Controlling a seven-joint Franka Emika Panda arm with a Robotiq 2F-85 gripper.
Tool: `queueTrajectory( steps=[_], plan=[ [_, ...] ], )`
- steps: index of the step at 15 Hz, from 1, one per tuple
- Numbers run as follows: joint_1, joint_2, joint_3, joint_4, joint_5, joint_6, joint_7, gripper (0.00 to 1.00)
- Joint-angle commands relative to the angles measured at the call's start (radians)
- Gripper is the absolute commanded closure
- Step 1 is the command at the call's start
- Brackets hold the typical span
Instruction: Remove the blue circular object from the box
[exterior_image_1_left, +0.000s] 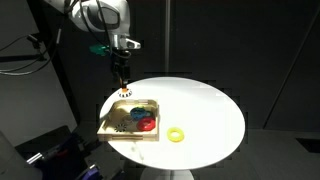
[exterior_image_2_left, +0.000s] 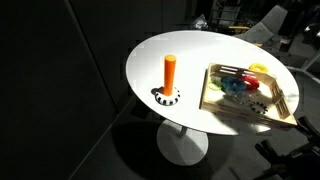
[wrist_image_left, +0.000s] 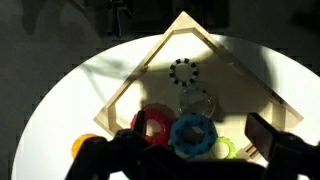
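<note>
Hardly started: hovering above the box (wrist_image_left: 138, 72) with fingers (wrist_image_left: 268, 136) apart and empty, and with the blue gear-edged ring (wrist_image_left: 193, 134) lying inside just beside the red ring (wrist_image_left: 153, 125), leaving the descent, grasp, lift-out and set-down on the tabletop (exterior_image_1_left: 205, 100) all yet to do.

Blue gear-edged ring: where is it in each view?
Exterior view: blue ring mid-picture, inside the box.
Exterior view: blue ring at right, in the box, right of the orange cylinder.
Wrist view: bottom centre, beside the red ring.
Shared landmark: the box's light-wood walls.
</note>
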Motion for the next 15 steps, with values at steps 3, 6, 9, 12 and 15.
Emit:
queueTrajectory(
  steps=[3,6,9,12,15],
  plan=[
    [0.011,-0.008,-0.009,0.001,-0.001,-0.002,0.001,0.0],
    [0.001,0.031,-0.024,-0.005,0.017,0.055,0.015,0.0],
    [-0.001,0.077,-0.04,-0.013,0.037,0.127,0.002,0.0],
    [0.005,0.142,-0.048,-0.021,0.051,0.221,-0.015,0.0],
    [0.01,0.213,-0.046,-0.028,0.062,0.317,-0.023,0.0]
  ],
)
